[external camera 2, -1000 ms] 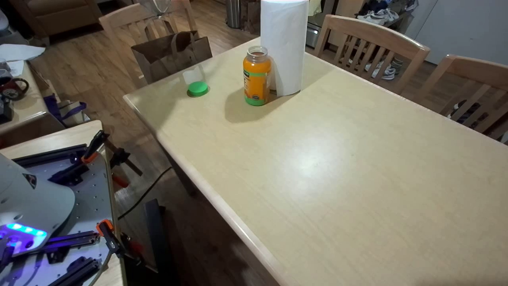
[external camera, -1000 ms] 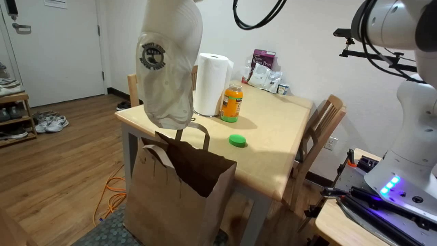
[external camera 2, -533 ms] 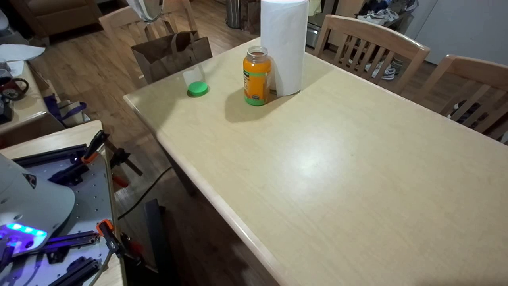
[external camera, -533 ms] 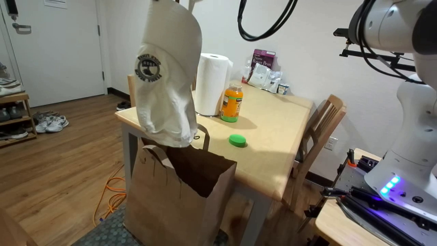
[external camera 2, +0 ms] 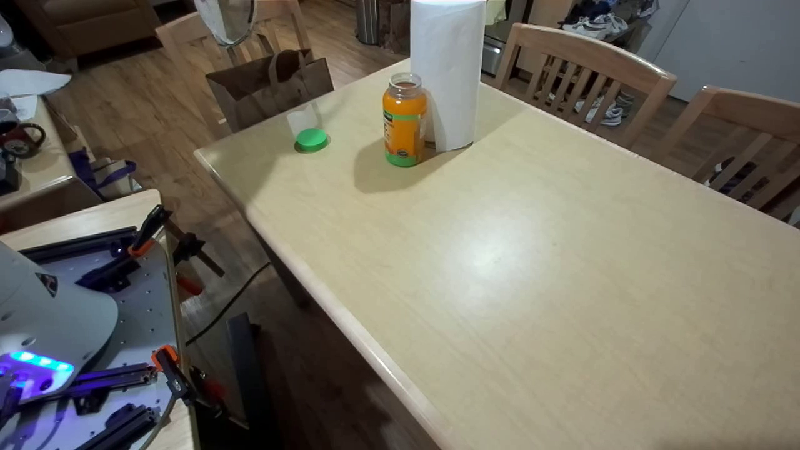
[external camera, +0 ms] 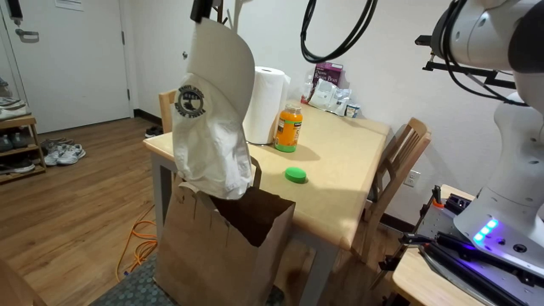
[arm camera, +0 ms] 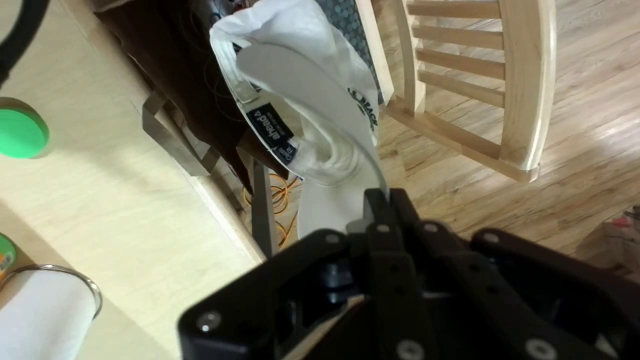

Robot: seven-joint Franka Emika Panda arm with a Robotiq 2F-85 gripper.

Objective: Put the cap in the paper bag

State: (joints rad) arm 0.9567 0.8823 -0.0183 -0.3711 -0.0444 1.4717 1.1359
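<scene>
The gripper (arm camera: 388, 201) grasps the cap (external camera: 210, 144) by its brim. In an exterior view, the cap hangs brim-up at twelve o'clock from the paper bag (external camera: 212, 250).

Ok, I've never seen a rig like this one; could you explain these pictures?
The machine is a white robot arm. Two pictures come from cameras standing outside it; the third from a camera on its wrist, looking past the tool. The tool grips a pale cap by its brim; the cap hangs near the top of an open paper bag standing on a chair. On the table are a white paper roll, an orange jar, a green lid, a purple box and pouches, among other things.
</scene>
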